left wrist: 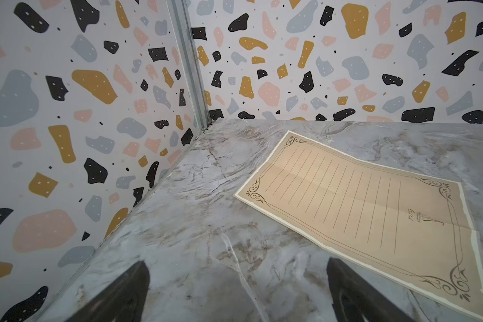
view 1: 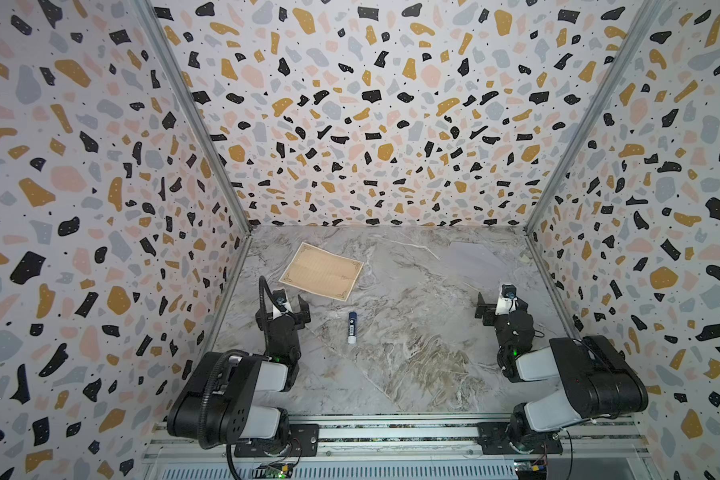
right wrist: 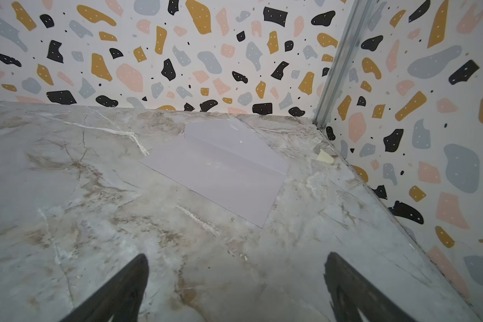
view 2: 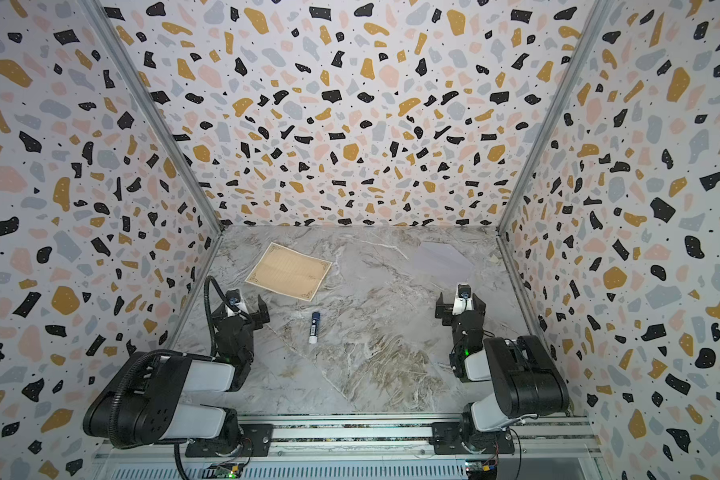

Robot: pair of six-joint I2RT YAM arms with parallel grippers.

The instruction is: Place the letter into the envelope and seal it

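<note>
**While left gripper (view 1: 283, 311) and right gripper (view 1: 503, 306) gape wide and empty, papers lie untouched**

Since neither arm reaches anything, both top views show them low at the near corners of the grey-brown marbled bench (view 1: 412, 365), jaws spread, nothing between. Tan parchment-coloured rectangular paper letter with dark ornate border (view 1: 321, 271) lies flat and skewed, far-left on the bench. It is just beyond the left gripper, not touching it. Left wrist view shows its ruled lines, fold creases and corner flourishes. Plain pale grey-lavender long paper envelope (right wrist: 223, 170) lies flat far-right near the back wall, flap open and pointing toward that wall, well apart from the letter. Small dark blue cylindrical tube with a white end (view 1: 352, 327) lies between the arms, nearer the left, blue end toward the letter. Tiny cream scrap (right wrist: 325, 157) sits by the right wall, near the envelope.
</note>
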